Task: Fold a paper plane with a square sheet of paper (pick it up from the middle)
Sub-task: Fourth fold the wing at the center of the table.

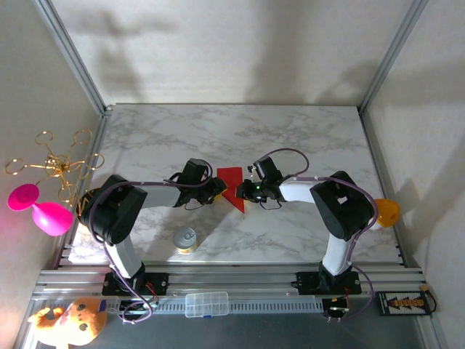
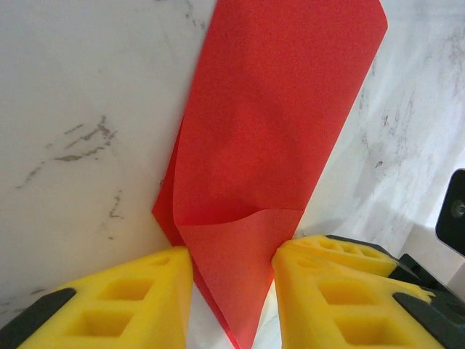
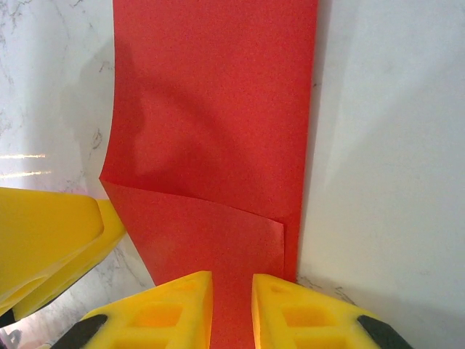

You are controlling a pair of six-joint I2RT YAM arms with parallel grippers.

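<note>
At mid-worktop, where the two arms meet:

- Left tool [image 2: 232,256]: two yellow wedge-shaped fingers [image 2: 131,291] with square moulded pockets and black backing. It is released. The jaws stand apart and straddle the near point of the paper, with a sliver of white showing beside one finger.
- Right tool [image 3: 232,280]: the same yellow pocketed fingers. The jaws are nearly together, leaving a narrow slot with red in it, and I cannot tell whether the sheet is pinched.
- Square sheet of paper [image 1: 231,182]: thin, matt, bright red and unmarked. It is partly folded and lies on the worktop between the tools. The wrist views show a long straight-edged panel with a smaller flap creased across its near end, and its layers lift slightly at one side. The fingers leave its nearest tip uncovered.
- Worktop [image 1: 290,138]: smooth and white with grey marble veining.

Around it, well apart from the paper:

- Round tin [image 1: 186,240]: silver lid, yellowish rim, near the left arm.
- Pink balloon-like toy [image 1: 40,209] and gold wire ornament [image 1: 54,163]: off the left edge.
- Orange ball [image 1: 385,212]: off the right edge.
- Clear compartment box [image 1: 206,304]: on the aluminium rail between the bases.
- Orange plush toy [image 1: 69,323]: at the near left corner.
</note>
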